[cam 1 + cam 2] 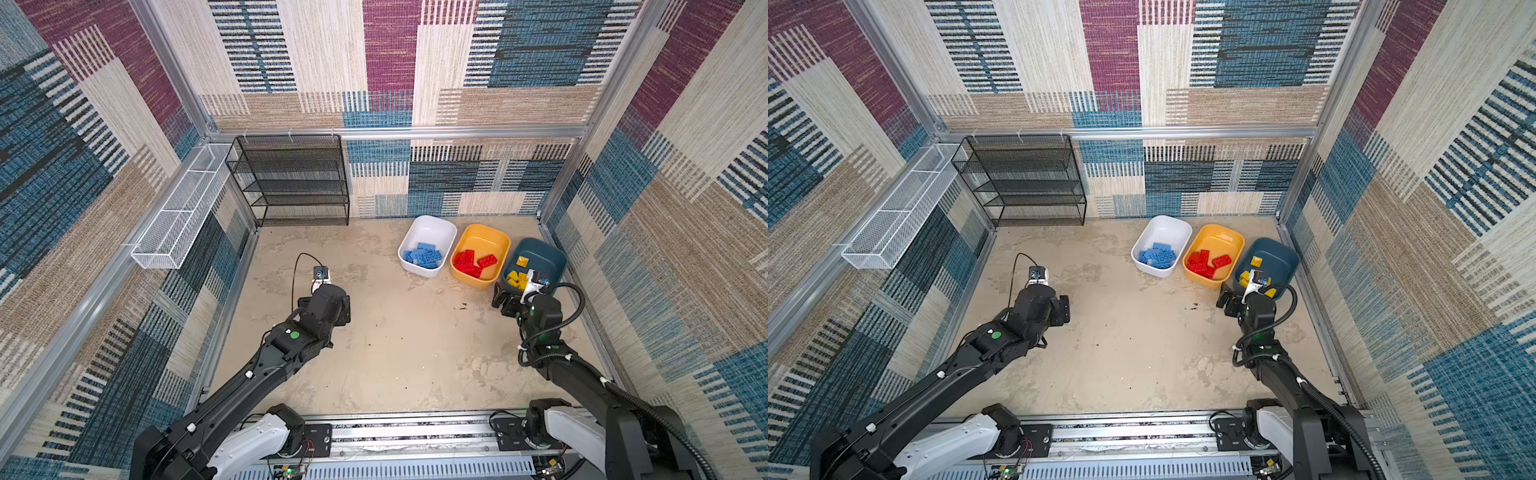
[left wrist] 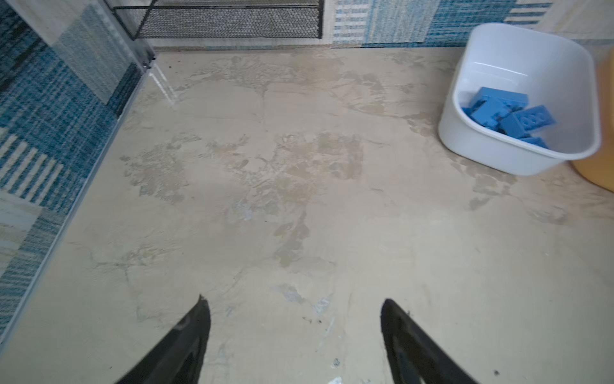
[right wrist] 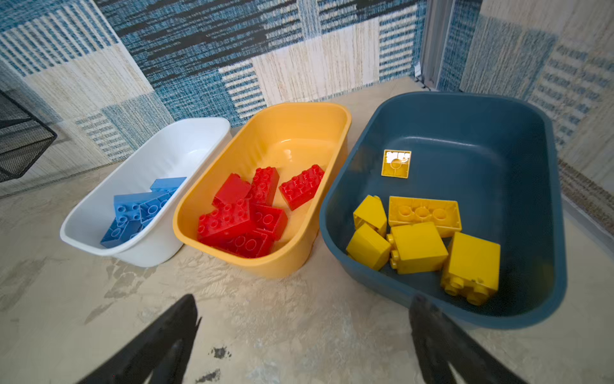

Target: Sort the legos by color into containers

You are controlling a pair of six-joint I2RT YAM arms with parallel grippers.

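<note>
**Patchwork cell: three tubs loaded by colour, both claws open**

Striped carpet walls [image 1: 415, 62] box in my mottled beige counter [image 1: 395, 353]. At the back left stands the black mesh rack [image 1: 291, 183], and the white wire basket [image 1: 178, 212] hangs along the left wall.

Three tubs sit side by side at the back right. The white tub [image 3: 146, 257] holds the blue legos [image 3: 133, 212]. The yellow-orange tub [image 3: 282, 262] holds the red legos [image 3: 232, 219]. The teal tub [image 3: 465, 126] holds the yellow legos [image 3: 418, 247], with one small square brick lying apart from the rest.

My right claw [image 3: 305, 322] hangs wide and empty at the teal tub's near rim. My left claw [image 2: 297, 332], jaws apart with nothing between them, hovers over the counter well left of the white tub.
</note>
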